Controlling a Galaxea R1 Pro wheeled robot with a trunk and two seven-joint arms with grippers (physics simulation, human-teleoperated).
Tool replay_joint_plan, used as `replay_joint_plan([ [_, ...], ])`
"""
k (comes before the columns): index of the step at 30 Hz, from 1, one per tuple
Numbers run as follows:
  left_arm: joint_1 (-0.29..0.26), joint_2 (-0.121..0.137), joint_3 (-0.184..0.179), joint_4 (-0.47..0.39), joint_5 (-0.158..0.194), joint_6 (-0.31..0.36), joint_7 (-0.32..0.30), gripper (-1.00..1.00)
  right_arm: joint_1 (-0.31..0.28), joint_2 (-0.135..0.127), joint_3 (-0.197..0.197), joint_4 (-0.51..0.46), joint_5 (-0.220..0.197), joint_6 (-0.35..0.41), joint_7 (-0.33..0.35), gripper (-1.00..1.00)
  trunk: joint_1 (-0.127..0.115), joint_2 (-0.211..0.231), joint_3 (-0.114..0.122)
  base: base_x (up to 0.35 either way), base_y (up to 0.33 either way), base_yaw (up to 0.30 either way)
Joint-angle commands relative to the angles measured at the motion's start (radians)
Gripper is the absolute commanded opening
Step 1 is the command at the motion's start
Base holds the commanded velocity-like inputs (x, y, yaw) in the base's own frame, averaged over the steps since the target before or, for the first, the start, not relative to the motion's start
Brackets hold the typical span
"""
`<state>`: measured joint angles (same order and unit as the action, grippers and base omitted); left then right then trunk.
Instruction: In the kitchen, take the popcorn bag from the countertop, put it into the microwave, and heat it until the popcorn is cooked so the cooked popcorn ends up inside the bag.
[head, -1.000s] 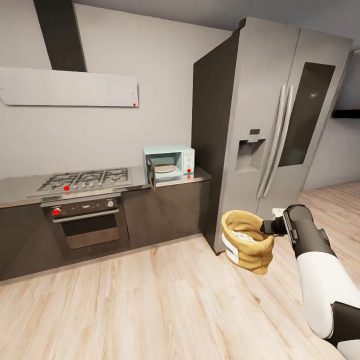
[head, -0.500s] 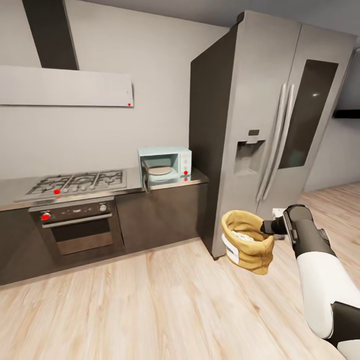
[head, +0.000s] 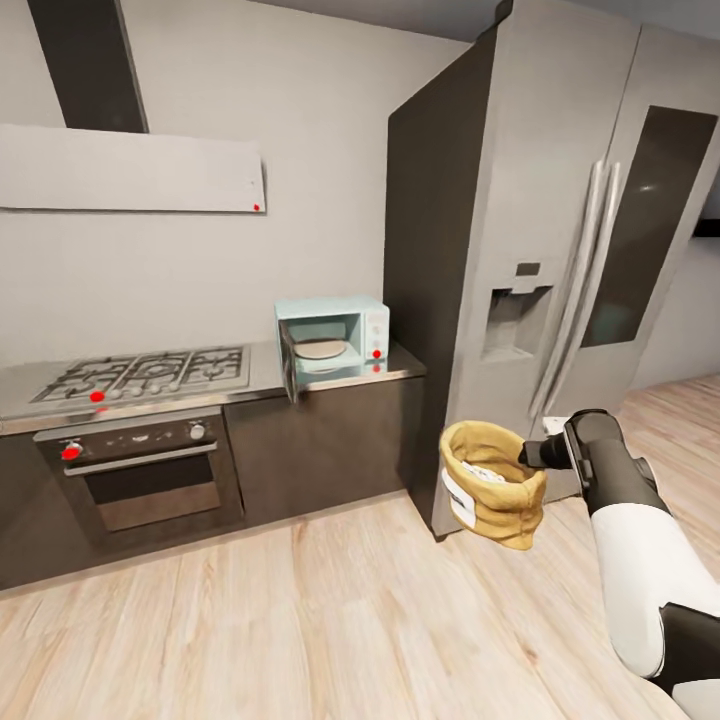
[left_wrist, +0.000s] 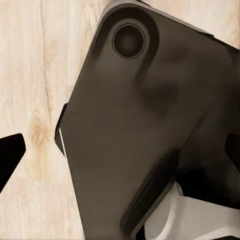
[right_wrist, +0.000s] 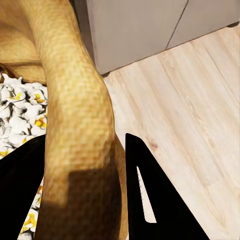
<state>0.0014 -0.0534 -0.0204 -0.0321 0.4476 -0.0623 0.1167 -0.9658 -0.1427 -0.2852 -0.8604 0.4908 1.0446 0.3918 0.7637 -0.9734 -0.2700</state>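
Note:
The tan popcorn bag (head: 492, 487) hangs above the wooden floor in front of the fridge, white label facing left. My right gripper (head: 530, 457) is shut on its rolled rim. In the right wrist view the rim (right_wrist: 75, 125) sits between the black fingers (right_wrist: 150, 200) of the right gripper (right_wrist: 82, 190), with white and yellowish popcorn (right_wrist: 20, 115) inside the bag. The mint-blue microwave (head: 340, 332) stands on the grey countertop (head: 400, 362) beside the fridge, its door (head: 289, 364) swung open to the left. My left gripper (left_wrist: 120, 152) is open, spread over a dark part of the robot.
A tall steel fridge (head: 560, 250) rises right of the counter, close behind the bag. A gas hob (head: 140, 373) and a steel oven (head: 140, 480) sit left of the microwave, under a hood (head: 130, 170). Wooden floor (head: 300, 620) stretches in front.
The whole head view has shifted: fridge and counter look closer, so the camera moved. The bag stays in my right gripper, at the same spot relative to the arm.

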Motion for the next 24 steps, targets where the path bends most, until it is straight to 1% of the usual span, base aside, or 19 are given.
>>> replay_joint_plan([
  [1, 0.000, 0.000, -0.003, -0.002, 0.005, -0.002, 0.003, 1.00, -0.001, 0.000, -0.002, 0.001, 0.010, 0.003, 0.010, -1.00, 0.001, -0.001, -0.001, 0.323, 0.000, 0.231],
  [10, 0.000, 0.000, -0.003, -0.002, 0.005, -0.002, 0.004, 1.00, -0.001, -0.001, -0.002, 0.009, 0.011, 0.003, 0.010, -1.00, 0.001, -0.001, -0.001, 0.323, 0.000, 0.264],
  [24, 0.000, 0.000, -0.003, -0.002, 0.005, -0.002, 0.004, 1.00, -0.001, -0.001, -0.002, 0.009, 0.012, 0.003, 0.006, -1.00, 0.001, -0.001, -0.001, 0.323, 0.000, 0.015],
])
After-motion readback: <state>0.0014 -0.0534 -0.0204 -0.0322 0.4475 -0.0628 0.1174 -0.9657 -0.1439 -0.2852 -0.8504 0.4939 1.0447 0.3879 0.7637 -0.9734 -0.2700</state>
